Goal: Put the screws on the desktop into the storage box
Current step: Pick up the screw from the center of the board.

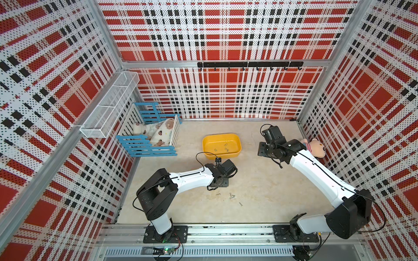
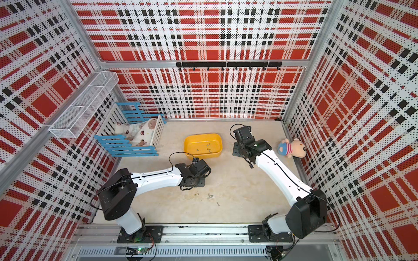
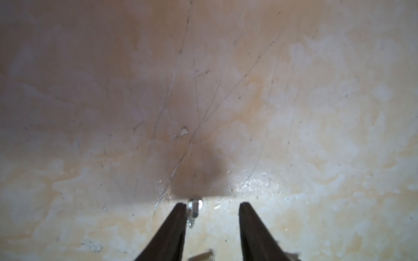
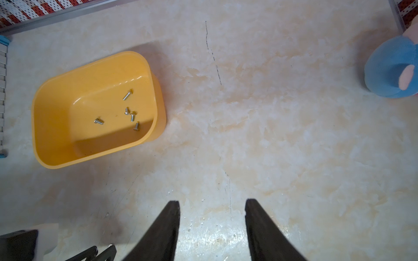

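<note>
The yellow storage box (image 1: pixel 220 135) (image 2: pixel 202 135) stands mid-desktop and holds several silver screws (image 4: pixel 131 115). Several more screws (image 1: pixel 231 196) (image 2: pixel 210 196) lie on the beige desktop (image 1: pixel 260 192), just in front of my left gripper (image 1: pixel 220 182). In the left wrist view that gripper (image 3: pixel 210 204) points down close over the desktop. Its jaws stand apart around one screw (image 3: pixel 195 206), which lies right beside one finger (image 3: pixel 178 217). My right gripper (image 4: pixel 212 203) hangs open and empty over bare desktop, to the right of the storage box (image 4: pixel 52 101).
A blue-and-white slatted crate (image 1: pixel 147 151) with soft toys stands at the back left, under a white wire basket (image 1: pixel 110 106) on the left wall. A plush pig (image 1: pixel 316 148) (image 4: pixel 391 70) lies against the right wall, behind my right arm.
</note>
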`<state>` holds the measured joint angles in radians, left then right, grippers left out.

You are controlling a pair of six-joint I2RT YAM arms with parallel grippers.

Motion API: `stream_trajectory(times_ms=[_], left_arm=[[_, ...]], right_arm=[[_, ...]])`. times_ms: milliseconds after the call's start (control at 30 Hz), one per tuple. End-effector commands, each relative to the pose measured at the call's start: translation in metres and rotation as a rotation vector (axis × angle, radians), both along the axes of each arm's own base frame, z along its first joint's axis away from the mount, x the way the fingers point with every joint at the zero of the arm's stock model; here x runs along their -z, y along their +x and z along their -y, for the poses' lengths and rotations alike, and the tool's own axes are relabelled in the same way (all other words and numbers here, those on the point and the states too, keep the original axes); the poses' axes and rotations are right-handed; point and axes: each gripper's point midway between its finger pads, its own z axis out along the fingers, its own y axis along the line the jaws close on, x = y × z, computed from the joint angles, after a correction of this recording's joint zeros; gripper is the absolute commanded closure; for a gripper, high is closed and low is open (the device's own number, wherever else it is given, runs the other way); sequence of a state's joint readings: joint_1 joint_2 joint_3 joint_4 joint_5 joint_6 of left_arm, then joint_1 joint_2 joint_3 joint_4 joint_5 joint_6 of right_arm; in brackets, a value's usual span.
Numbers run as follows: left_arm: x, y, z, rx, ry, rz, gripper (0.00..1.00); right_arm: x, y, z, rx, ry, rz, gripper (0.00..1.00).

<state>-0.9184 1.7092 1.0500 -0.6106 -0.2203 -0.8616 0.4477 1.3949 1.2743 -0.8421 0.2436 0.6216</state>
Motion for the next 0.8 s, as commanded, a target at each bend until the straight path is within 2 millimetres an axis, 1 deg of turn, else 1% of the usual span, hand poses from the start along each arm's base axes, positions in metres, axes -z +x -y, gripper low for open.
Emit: stream_trajectory(times_ms=[0,100,267,767], left_arm=[[0.003,-0.001,0.007,0.001,-0.005,-0.003,0.57],[0.006,-0.001,0.003,-0.003,0.007,-0.007,0.59],[0.008,0.002,0.000,-0.008,0.019,-0.006,0.59],[0.015,0.001,-0.012,-0.026,0.043,-0.016,0.62]], right_arm=[[-0.002,-0.004,0.005,0.011,0.010,0.006,0.48],[0.001,-0.004,0.005,0.012,0.008,-0.001,0.48],[0.007,-0.005,0.004,0.008,0.010,-0.013,0.48],[0.015,-0.003,0.000,0.001,0.021,-0.032,0.48]])
